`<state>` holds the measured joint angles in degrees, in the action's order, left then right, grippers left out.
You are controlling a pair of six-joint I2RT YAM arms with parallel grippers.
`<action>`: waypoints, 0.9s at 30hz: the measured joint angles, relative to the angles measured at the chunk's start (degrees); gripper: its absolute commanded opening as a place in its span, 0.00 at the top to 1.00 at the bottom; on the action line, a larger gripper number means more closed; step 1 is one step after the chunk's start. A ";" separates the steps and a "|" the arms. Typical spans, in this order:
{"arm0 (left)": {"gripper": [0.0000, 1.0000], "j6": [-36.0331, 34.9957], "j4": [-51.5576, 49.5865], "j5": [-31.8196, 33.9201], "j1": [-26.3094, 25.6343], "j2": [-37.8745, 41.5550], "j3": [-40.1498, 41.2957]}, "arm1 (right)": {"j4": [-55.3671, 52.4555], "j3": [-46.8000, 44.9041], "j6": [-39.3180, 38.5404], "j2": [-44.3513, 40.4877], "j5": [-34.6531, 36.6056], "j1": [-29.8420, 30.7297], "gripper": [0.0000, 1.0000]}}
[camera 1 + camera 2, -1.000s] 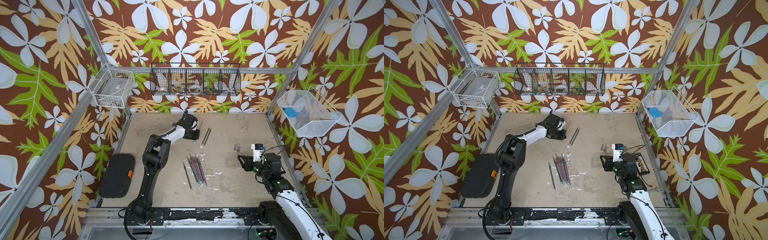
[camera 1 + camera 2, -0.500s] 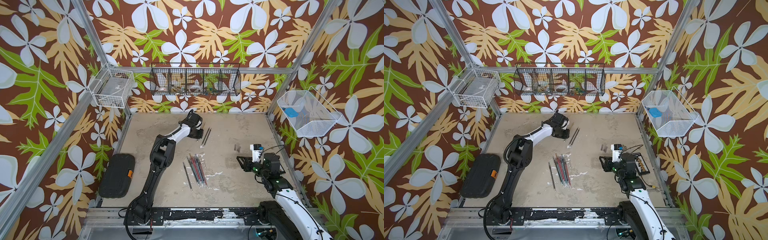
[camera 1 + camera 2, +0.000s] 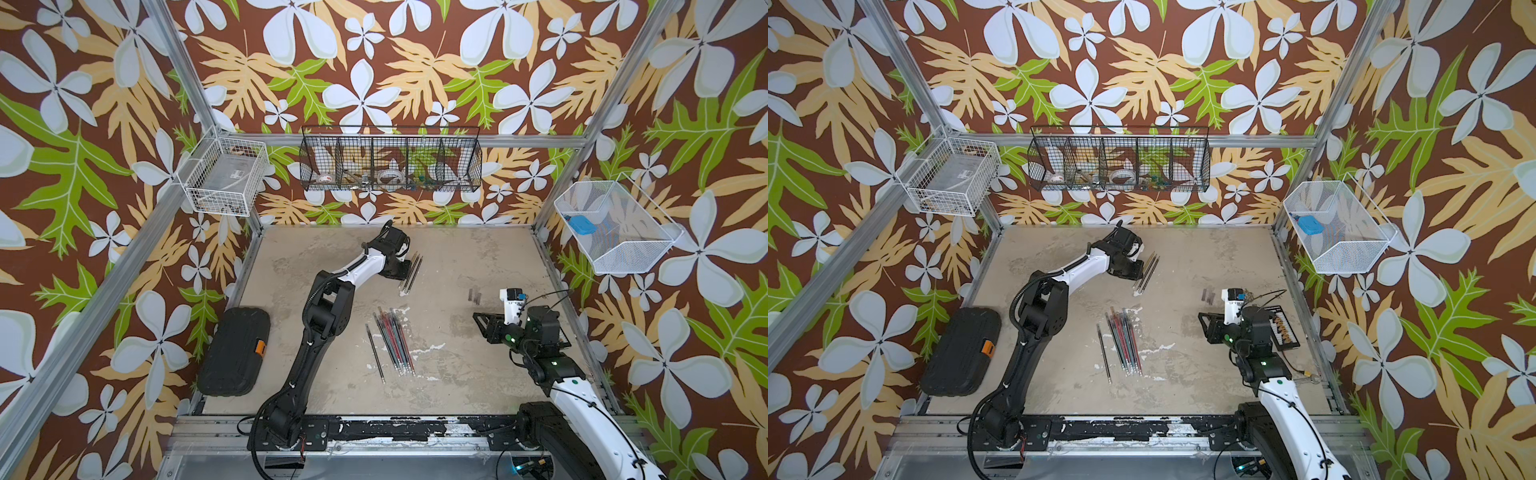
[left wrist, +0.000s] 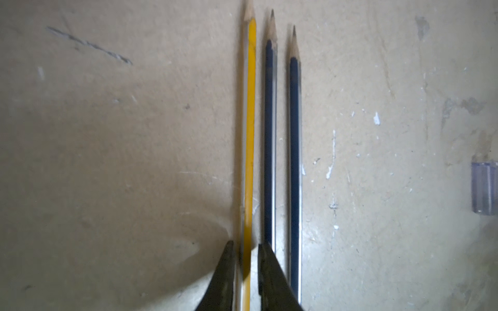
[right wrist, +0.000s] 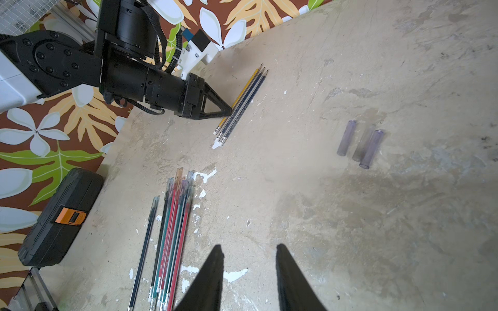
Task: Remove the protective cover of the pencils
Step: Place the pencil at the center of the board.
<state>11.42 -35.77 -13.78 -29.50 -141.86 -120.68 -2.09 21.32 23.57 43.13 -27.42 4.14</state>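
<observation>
The left arm (image 3: 332, 307) is made of matte black joint housings with a white shell (image 3: 368, 266) along the forearm. A black ribbed cable (image 3: 308, 301) runs beside its elbow, and small screw heads (image 5: 40, 55) ring the round wrist plate. The left gripper (image 5: 230, 111) has black, open-framed triangular fingers. The right arm (image 3: 575, 388) is also black and white, with green lights (image 3: 509, 337) and a white camera block (image 3: 512, 299). The right gripper (image 5: 249, 249) has dark tapered fingertips.

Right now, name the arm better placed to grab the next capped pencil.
Probably right: the right hand is open and empty facing the capped pencils, while the left hand straddles the yellow pencil.
</observation>
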 measured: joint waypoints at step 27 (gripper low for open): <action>0.79 0.00 4.59 -3.19 -0.63 20.70 17.20 | 0.15 0.09 -0.48 3.61 0.68 0.00 0.66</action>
<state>11.42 -31.18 -16.97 -30.13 -121.16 -103.48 -1.93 21.41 23.09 46.74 -26.74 4.14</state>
